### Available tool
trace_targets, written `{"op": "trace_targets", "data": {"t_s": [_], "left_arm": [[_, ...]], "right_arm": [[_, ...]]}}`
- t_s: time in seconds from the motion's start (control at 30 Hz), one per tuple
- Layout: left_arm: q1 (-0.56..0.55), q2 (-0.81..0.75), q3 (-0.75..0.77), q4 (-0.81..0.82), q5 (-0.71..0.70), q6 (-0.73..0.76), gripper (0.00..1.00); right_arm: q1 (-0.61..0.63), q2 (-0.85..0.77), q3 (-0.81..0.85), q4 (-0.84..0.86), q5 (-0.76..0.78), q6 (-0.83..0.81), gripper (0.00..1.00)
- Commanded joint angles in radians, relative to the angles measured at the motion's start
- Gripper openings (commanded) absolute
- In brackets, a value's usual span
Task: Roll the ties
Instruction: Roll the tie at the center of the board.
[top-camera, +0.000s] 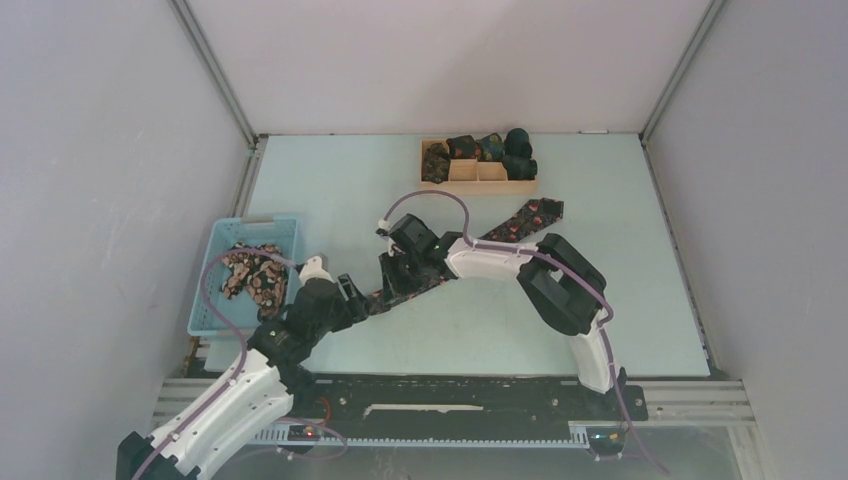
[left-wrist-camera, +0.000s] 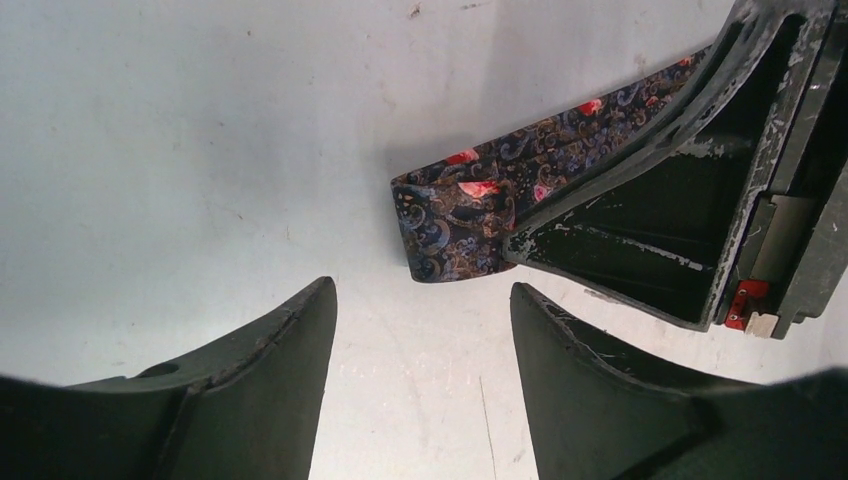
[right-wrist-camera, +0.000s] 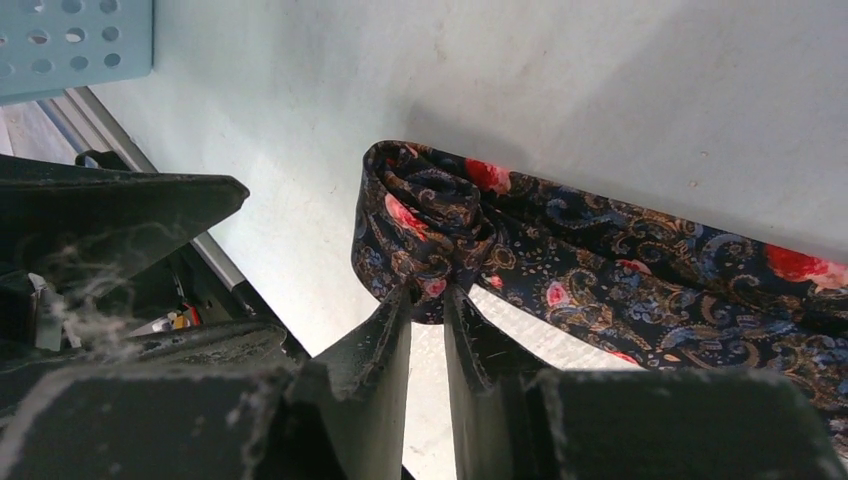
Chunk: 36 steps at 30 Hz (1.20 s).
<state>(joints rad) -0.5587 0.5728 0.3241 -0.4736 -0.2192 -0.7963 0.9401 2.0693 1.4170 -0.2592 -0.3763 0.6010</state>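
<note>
Lying along 8-to-2 o'clock on the desk (top-camera: 330, 180), the tie (top-camera: 520, 222) is pinched at its rolled 8 o'clock end by the right end effector (right-wrist-camera: 428, 295), nearly closed. The left end effector (left-wrist-camera: 422, 288) is held spread wide, empty, that end just at its 1 o'clock.

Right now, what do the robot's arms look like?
The left arm and right arm have white shells with black joints. A thin purple cable loops along each. The left end effector and right end effector each have two black, wedge-shaped fingers, scuffed at the edges.
</note>
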Motion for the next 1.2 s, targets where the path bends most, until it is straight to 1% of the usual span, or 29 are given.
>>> {"op": "trace_targets", "data": {"t_s": [0.0,0.2,0.53,0.87,1.03,1.17], "left_arm": [[0.003,0.013,-0.014,0.061,0.024,-0.013,0.69],[0.003,0.022,-0.032,0.095,0.039,-0.025,0.69],[0.003,0.061,-0.068,0.177,0.055,-0.042,0.67],[0.002,0.107,-0.087,0.247,0.029,-0.057,0.64],[0.004,0.124,-0.104,0.283,0.004,-0.097,0.61],[0.007,0.134,-0.125,0.327,0.003,-0.151,0.61]], "right_arm": [[-0.007,0.025,0.055,-0.01,0.021,-0.026,0.22],[-0.017,0.065,0.083,-0.02,0.024,-0.04,0.21],[-0.038,0.084,0.089,-0.039,0.037,-0.068,0.19],[-0.044,0.108,0.085,-0.041,0.019,-0.077,0.18],[-0.04,0.114,0.068,-0.028,0.011,-0.071,0.18],[-0.039,0.113,0.054,-0.018,0.008,-0.068,0.18]]}}
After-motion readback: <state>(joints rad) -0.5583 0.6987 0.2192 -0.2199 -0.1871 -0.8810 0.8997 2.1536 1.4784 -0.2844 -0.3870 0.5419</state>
